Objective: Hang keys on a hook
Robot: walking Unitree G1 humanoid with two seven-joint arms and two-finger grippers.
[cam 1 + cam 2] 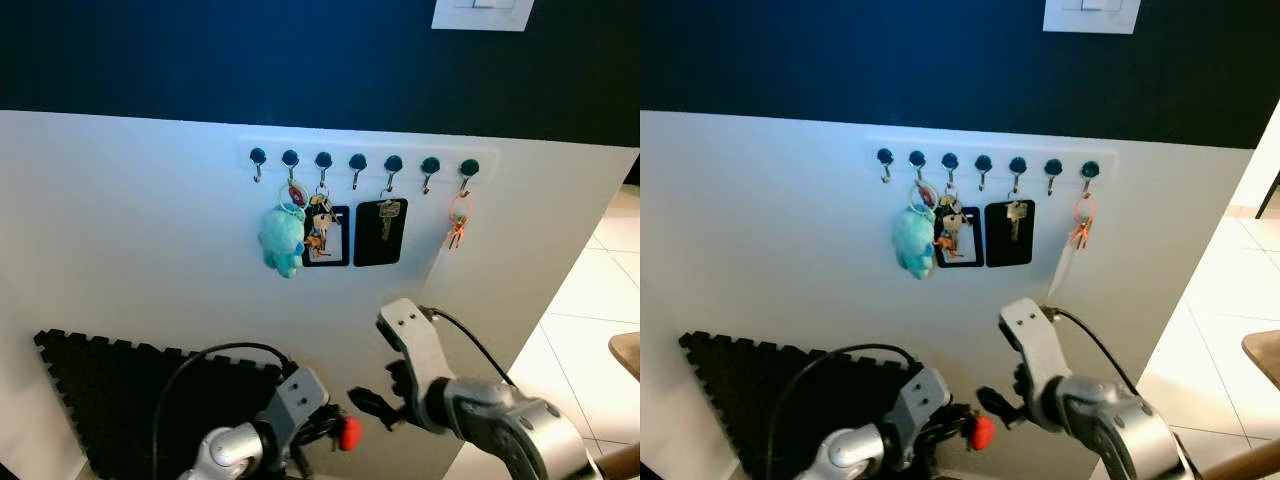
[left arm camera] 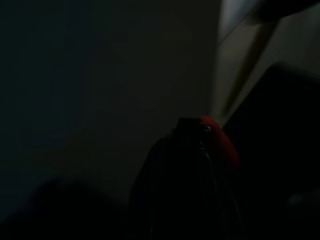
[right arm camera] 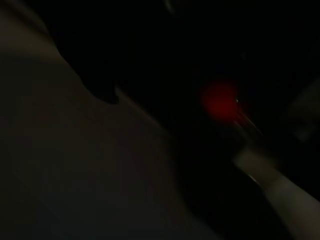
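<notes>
The white wall panel (image 1: 140, 230) carries a white hook rail (image 1: 365, 160) near its upper edge. The rail holds seven dark-capped hooks in one row, placed at a height where hanging items stay clear of the floor.

A black foam mat (image 1: 110, 390) leans against the panel's lower left corner.

The left end effector (image 1: 325, 428) is low, below the rail and apart from the panel. Its fingers are closed on the keys (image 1: 345, 432), which carry a red tag at the fingertip end; the tag projects forward, so the ring can probably be presented to a hook. The right end effector (image 1: 372, 402) is just beside the keys, fingers pointed toward them; their spread cannot be told. It appears positioned to steady or take over the bunch.

Occupied hooks, counted from the rail's left end:
- Second: a teal plush keychain (image 1: 282, 240).
- Third: a key bunch (image 1: 320, 222) over a black card holder (image 1: 334, 240).
- Fifth: a single key (image 1: 388, 215) over a black card holder.
- Seventh: an orange carabiner (image 1: 458, 222).

The first, fourth and sixth hooks are free. Judgement: the fourth hook (image 1: 357, 166) is the nearest free target; the lift is not yet begun.
</notes>
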